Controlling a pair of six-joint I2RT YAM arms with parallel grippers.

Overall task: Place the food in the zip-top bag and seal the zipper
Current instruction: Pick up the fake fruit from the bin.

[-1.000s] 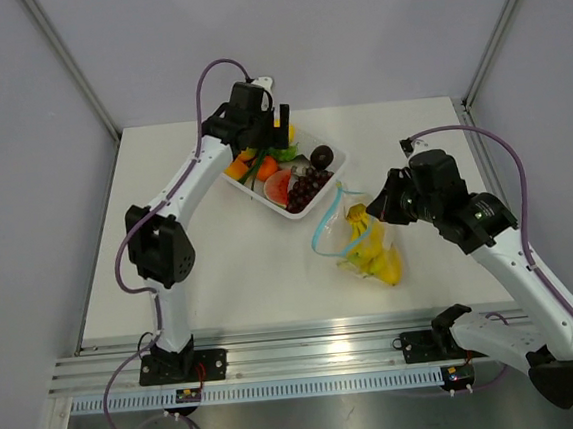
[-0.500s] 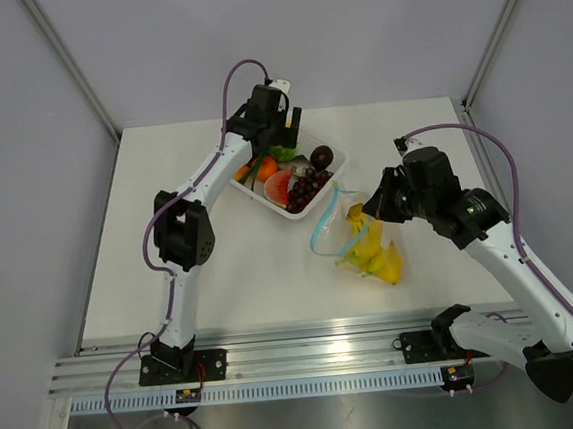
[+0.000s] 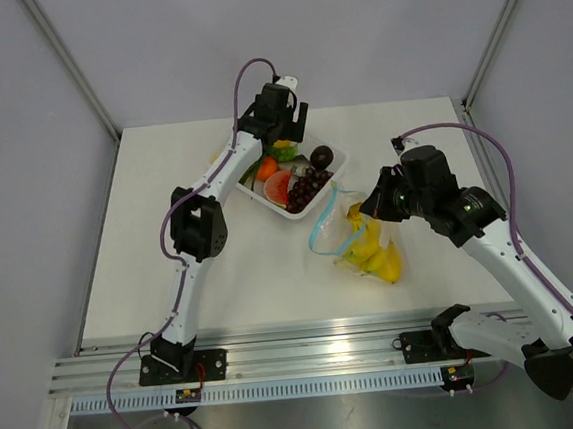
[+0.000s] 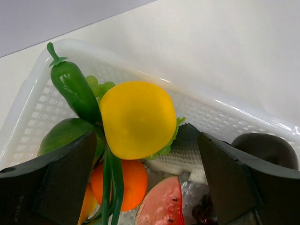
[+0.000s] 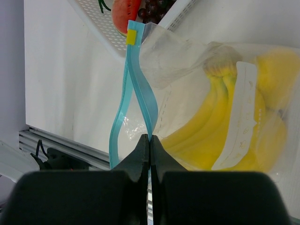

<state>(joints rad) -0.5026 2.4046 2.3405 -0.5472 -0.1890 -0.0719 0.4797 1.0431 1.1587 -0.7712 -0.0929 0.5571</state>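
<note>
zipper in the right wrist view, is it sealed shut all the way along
No, the zipper gapes, its two blue strips bowing apart where the right end effector pinches it.

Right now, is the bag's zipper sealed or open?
Open. The zipper's two blue strips bow apart in the right wrist view; the right fingers pinch it at one spot.

This looks like a robotics lab test cell: plain grey panel walls (image 3: 351, 28) and aluminium posts (image 3: 68, 63) enclose a white table (image 3: 152, 286), with a cabled left arm (image 3: 196, 230) and right arm (image 3: 490, 242) bolted to an aluminium rail (image 3: 309, 351).
</note>
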